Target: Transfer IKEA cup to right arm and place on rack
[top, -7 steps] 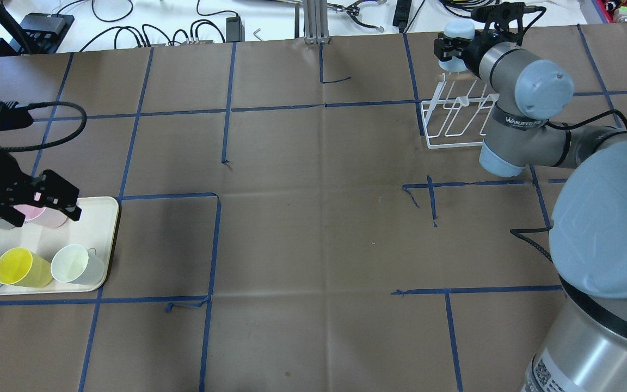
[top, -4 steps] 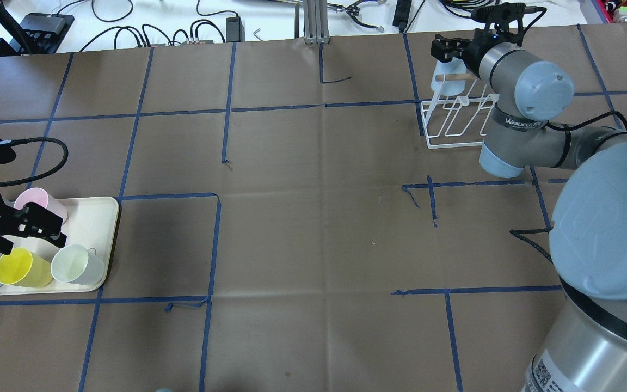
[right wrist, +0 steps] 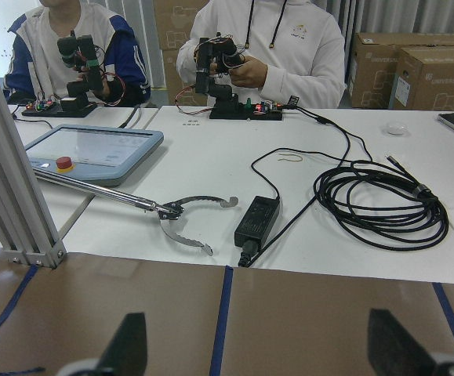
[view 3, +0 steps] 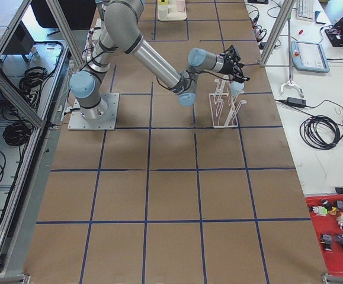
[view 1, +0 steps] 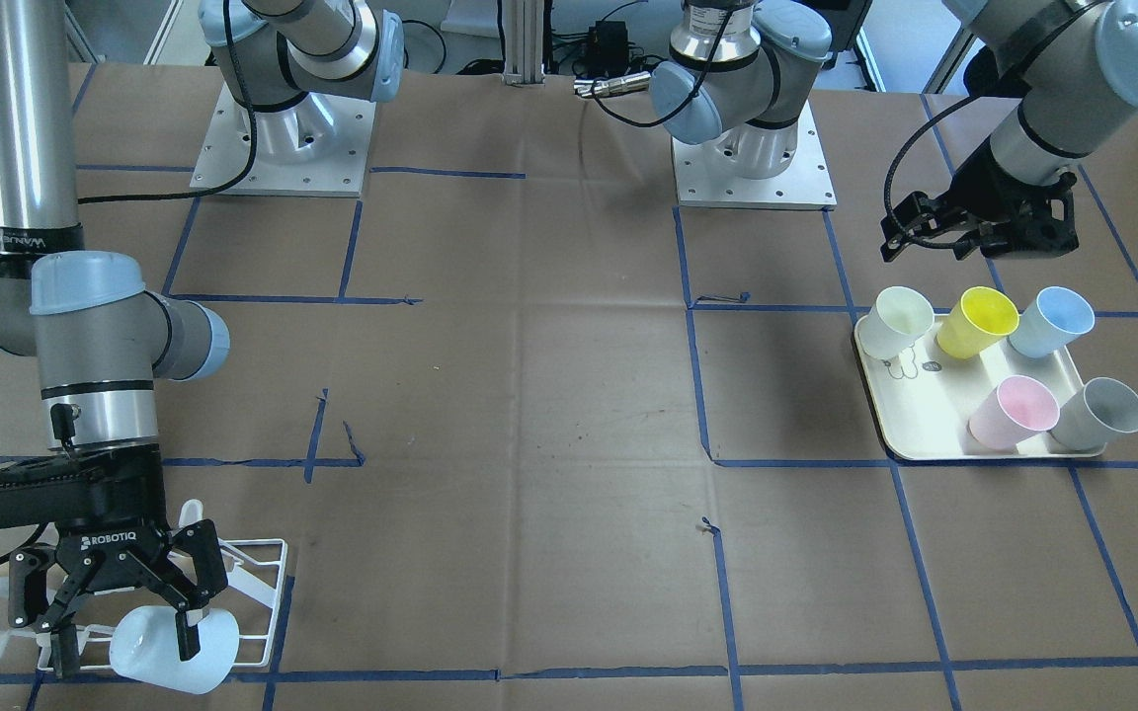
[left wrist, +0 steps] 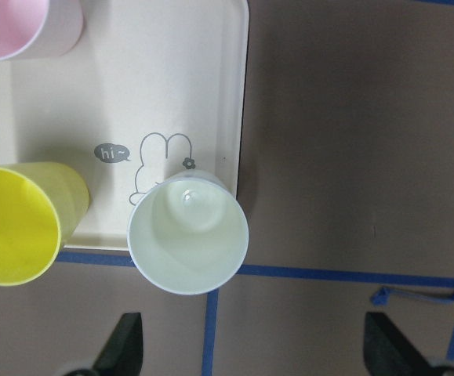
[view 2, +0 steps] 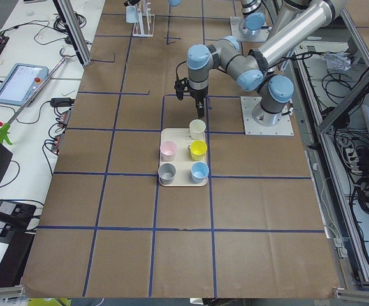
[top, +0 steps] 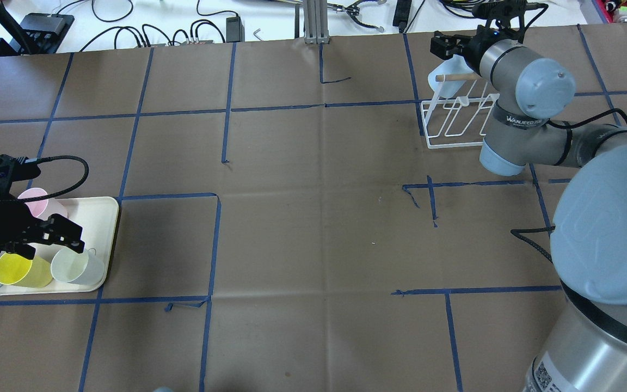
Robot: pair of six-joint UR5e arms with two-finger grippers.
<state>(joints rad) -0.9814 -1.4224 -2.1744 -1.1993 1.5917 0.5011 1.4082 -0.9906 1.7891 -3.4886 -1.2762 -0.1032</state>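
Note:
A pale blue-white IKEA cup [view 1: 174,647] lies tilted on the far end of the white wire rack [view 1: 268,592], just under its wooden dowel [top: 455,78]. My right gripper [view 1: 122,647] hangs over it, open, with one finger in front of the cup [top: 434,81] and the other off to one side. The right wrist view shows nothing between the tips of that gripper [right wrist: 259,348]. At the other end of the table my left gripper [top: 36,239] is open above a cream tray [top: 101,218], over a pale green cup [left wrist: 187,235] with a yellow cup [left wrist: 15,227] beside it.
Pink [view 1: 1014,410], grey [view 1: 1102,410] and blue [view 1: 1053,321] cups also stand on the tray. Both arm bases [view 1: 752,158] sit at the table's robot side. Beyond the rack's edge are a white bench with cables [right wrist: 383,204], a tablet [right wrist: 93,149] and two seated people.
The right gripper opened and let the cup go onto the rack. The left gripper moved from above the pink cup to above the yellow and pale green cups.

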